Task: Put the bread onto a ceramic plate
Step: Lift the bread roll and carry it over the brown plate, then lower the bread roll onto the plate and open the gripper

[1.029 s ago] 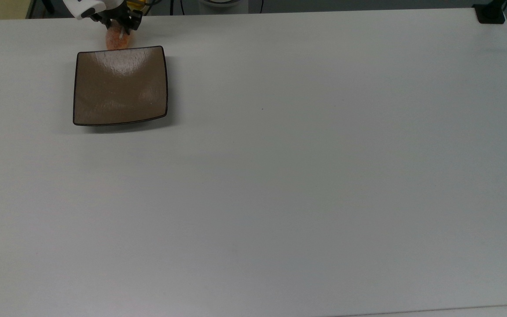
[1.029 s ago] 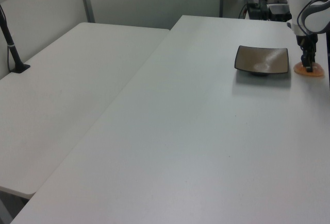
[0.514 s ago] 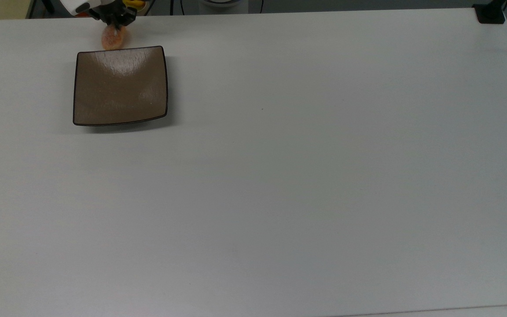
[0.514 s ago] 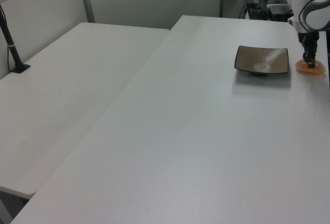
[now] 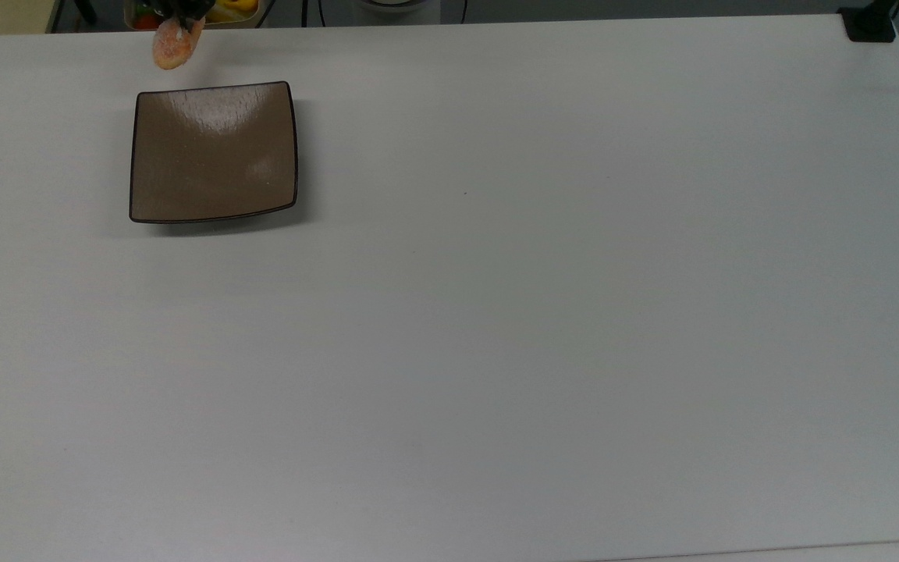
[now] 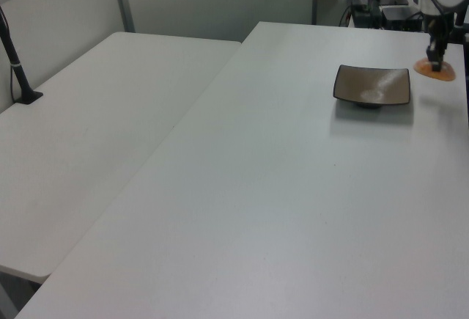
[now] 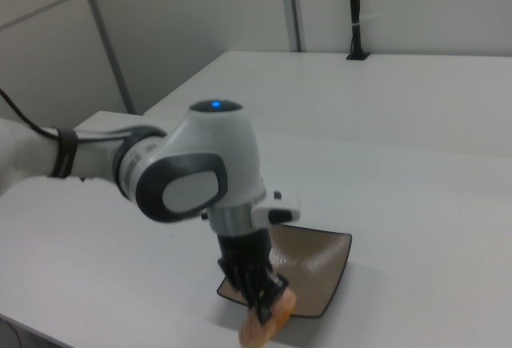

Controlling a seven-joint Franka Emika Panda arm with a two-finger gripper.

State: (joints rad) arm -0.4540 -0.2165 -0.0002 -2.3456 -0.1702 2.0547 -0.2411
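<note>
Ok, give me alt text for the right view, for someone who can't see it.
A white robot arm's gripper holds a small orange bun above a white table, just in front of a glossy brown square plate that has nothing on it.

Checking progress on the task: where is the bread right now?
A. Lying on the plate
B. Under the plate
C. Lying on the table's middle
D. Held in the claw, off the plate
D: the claw grips the bread beside the plate, whose brown surface is bare in the top view.
</note>
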